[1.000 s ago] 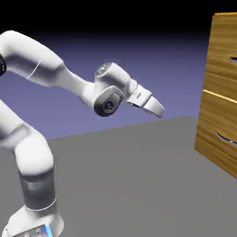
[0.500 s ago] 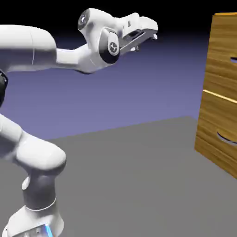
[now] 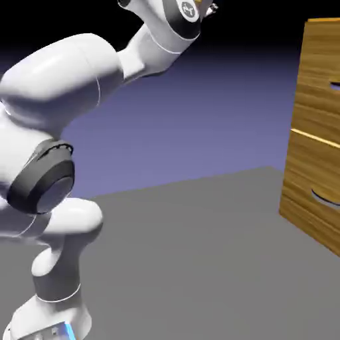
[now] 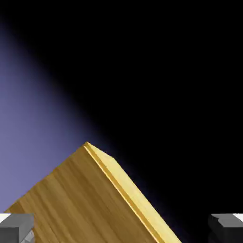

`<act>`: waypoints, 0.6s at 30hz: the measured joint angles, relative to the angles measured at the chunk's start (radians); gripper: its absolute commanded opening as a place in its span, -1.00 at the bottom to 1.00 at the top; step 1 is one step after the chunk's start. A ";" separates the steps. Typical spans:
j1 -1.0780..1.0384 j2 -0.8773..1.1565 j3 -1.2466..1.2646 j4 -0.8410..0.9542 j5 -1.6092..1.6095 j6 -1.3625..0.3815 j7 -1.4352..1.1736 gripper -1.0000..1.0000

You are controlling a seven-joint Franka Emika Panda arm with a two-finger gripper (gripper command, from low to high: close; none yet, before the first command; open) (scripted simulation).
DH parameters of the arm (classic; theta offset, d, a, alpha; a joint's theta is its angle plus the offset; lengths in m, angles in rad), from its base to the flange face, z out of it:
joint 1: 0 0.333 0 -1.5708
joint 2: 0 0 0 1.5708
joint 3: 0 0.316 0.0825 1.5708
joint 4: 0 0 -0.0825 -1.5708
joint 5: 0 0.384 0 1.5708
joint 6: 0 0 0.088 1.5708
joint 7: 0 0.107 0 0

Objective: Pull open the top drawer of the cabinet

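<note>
Gripper (image 4: 121, 228) wide apart, nothing between the two grey fingertips (image 4: 16, 228), just a slanted corner of the cabinet (image 4: 80, 199) filling the lower part of the hand view against black and violet. Outside, the wrist (image 3: 180, 12) is right up at the top edge of the exterior view, the gripper itself nearly cut off there, and the big white arm (image 3: 60, 80) is bunched on the left. The cabinet sits well apart at the right edge, on the grey tabletop (image 3: 186, 265). The top drawer (image 3: 320, 83) is flush, only a sliver of its handle showing at the frame's edge; the lower drawer (image 3: 317, 192) shows a curved handle. Risk here, I'd say: the hand is high and looking at the cabinet's top corner, so a descent could strike the top edge, or settle on the lower handle instead.
</note>
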 measured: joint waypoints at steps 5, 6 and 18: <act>0.181 -0.054 -0.109 0.126 -0.188 -0.031 -0.035 0.00; 0.217 -0.065 -0.131 0.151 -0.226 -0.037 -0.042 0.00; 0.652 -0.194 -0.392 0.452 -0.677 -0.112 -0.126 0.00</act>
